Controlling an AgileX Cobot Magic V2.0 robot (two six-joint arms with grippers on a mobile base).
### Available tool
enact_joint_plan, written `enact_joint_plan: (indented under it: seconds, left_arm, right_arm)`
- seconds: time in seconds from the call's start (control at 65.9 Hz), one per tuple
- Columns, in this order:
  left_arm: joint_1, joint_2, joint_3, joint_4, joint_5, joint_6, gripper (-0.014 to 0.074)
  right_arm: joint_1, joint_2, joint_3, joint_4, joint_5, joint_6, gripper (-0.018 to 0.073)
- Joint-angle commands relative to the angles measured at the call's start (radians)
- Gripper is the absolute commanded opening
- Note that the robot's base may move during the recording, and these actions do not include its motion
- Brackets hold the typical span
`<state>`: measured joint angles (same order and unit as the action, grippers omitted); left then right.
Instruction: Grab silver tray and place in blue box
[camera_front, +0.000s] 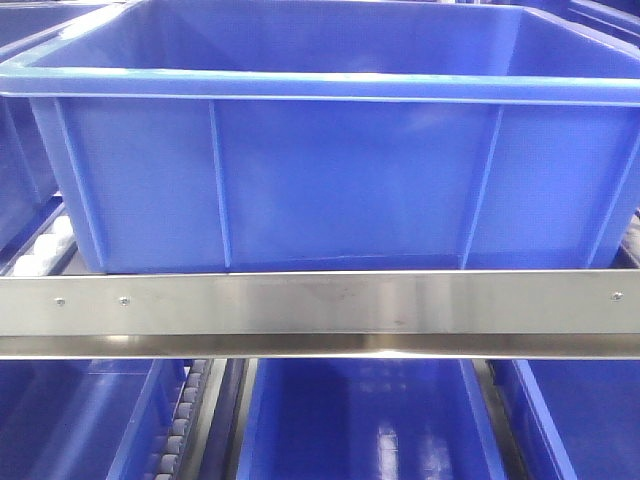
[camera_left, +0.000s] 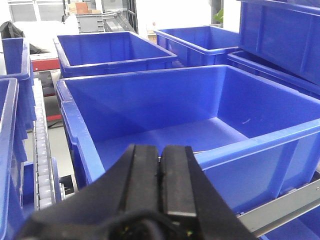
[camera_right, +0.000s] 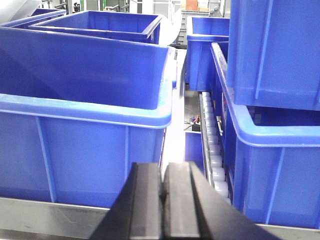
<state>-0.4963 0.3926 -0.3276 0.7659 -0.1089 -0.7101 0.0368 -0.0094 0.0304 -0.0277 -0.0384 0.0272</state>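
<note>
The blue box (camera_front: 320, 180) fills the front view, standing on a shelf just behind a steel rail. In the left wrist view the same blue box (camera_left: 215, 100) lies open ahead, and its inside looks bare blue. My left gripper (camera_left: 160, 150) is shut with nothing in it and hovers at the box's near rim. My right gripper (camera_right: 162, 167) is also shut and empty, low beside the right corner of the blue box (camera_right: 85, 125). The silver tray is out of view.
A stainless steel rail (camera_front: 320, 305) with screws runs along the shelf front. More blue crates (camera_left: 112, 50) (camera_right: 275, 55) stand behind, beside and below. Roller tracks (camera_left: 42, 150) (camera_right: 212, 135) run between the crates.
</note>
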Motion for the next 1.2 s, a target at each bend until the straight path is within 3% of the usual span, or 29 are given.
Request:
enact_joint_plan:
  seconds: [0.0, 0.197, 0.349, 0.409, 0.47, 0.516, 0.591, 0.652, 0.728, 0.88, 1.031, 1.183]
  left_arm:
    - [-0.003, 0.003, -0.029, -0.003, -0.064, -0.001, -0.0104]
    - [-0.003, 0.003, -0.029, -0.003, -0.064, -0.001, -0.0104]
    - [0.022, -0.001, -0.025, -0.005, 0.005, -0.001, -0.0104]
    - [0.044, -0.01, -0.025, -0.045, 0.033, 0.015, -0.0104]
    - [0.068, -0.029, -0.025, -0.164, 0.057, 0.148, -0.0104]
    - [0.095, -0.056, -0.023, -0.302, 0.074, 0.335, -0.0104]
    - [0.139, -0.109, -0.006, -0.477, 0.078, 0.572, -0.0104]
    - [0.187, -0.151, 0.028, -0.597, 0.078, 0.654, -0.0104]
    - [0.242, -0.205, 0.094, -0.68, 0.052, 0.659, -0.0104]
    - [0.327, -0.304, 0.241, -0.711, -0.088, 0.659, -0.0104]
    - [0.385, -0.364, 0.319, -0.766, -0.087, 0.659, -0.0104]
    - [0.398, -0.377, 0.354, -0.766, -0.047, 0.652, -0.0104]
  right_arm:
    - [-0.008, -0.02, 0.003, 0.001, -0.081, -0.01, 0.0048]
    - [-0.008, -0.02, 0.003, 0.001, -0.081, -0.01, 0.0048]
    - [-0.008, -0.02, 0.003, 0.001, -0.081, -0.01, 0.0048]
    - [-0.008, -0.02, 0.003, 0.001, -0.081, -0.01, 0.0048]
    - [-0.008, -0.02, 0.003, 0.001, -0.081, -0.01, 0.0048]
    - [-0.008, -0.02, 0.003, 0.001, -0.081, -0.01, 0.0048]
    - [-0.008, -0.02, 0.003, 0.001, -0.081, -0.01, 0.0048]
    - [-0.008, -0.02, 0.003, 0.001, -0.081, -0.01, 0.0048]
    - [-0.008, -0.02, 0.003, 0.001, -0.081, -0.01, 0.0048]
    - [-0.008, -0.02, 0.003, 0.001, -0.081, -0.01, 0.0048]
    - [-0.008, -0.02, 0.003, 0.001, -0.081, -0.01, 0.0048]
    - [-0.008, -0.02, 0.003, 0.001, -0.081, -0.01, 0.0048]
